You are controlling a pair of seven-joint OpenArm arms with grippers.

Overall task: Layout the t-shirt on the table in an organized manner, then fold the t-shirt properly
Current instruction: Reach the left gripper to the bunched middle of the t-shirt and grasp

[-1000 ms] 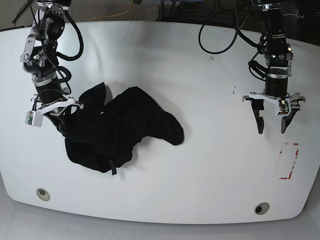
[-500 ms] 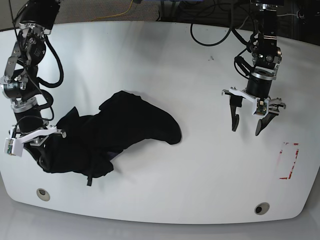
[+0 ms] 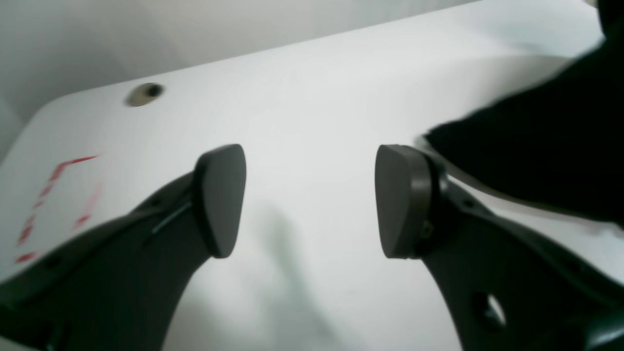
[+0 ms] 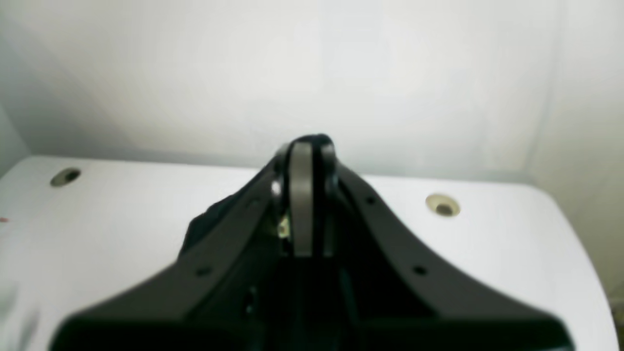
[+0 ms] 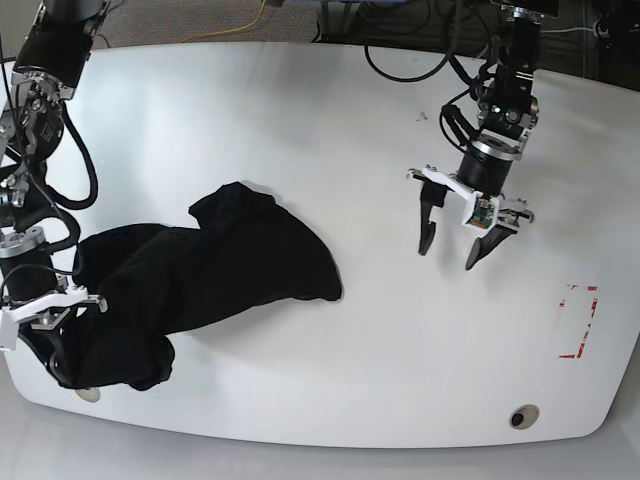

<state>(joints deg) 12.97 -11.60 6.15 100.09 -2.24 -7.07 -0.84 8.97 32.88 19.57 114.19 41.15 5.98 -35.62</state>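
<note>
The t-shirt (image 5: 210, 275) is partly lifted at its near-left end, the rest stretched out toward the middle of the desk (image 5: 330, 120), nothing flattened, so laying out has barely begun and all folding remains. The right claw (image 5: 55, 335) is closed at the shirt's near-left end, apparently pinching fabric, though the wrist view is too dark to confirm. The left claw (image 5: 458, 240) hangs wide open and empty above bare desk, right of the shirt.

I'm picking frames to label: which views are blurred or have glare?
Left wrist: t-shirt edge and red mark soft, left claw sharper. Right wrist: all soft, right claw included. Base: crisp, mild sheen on table.
</note>
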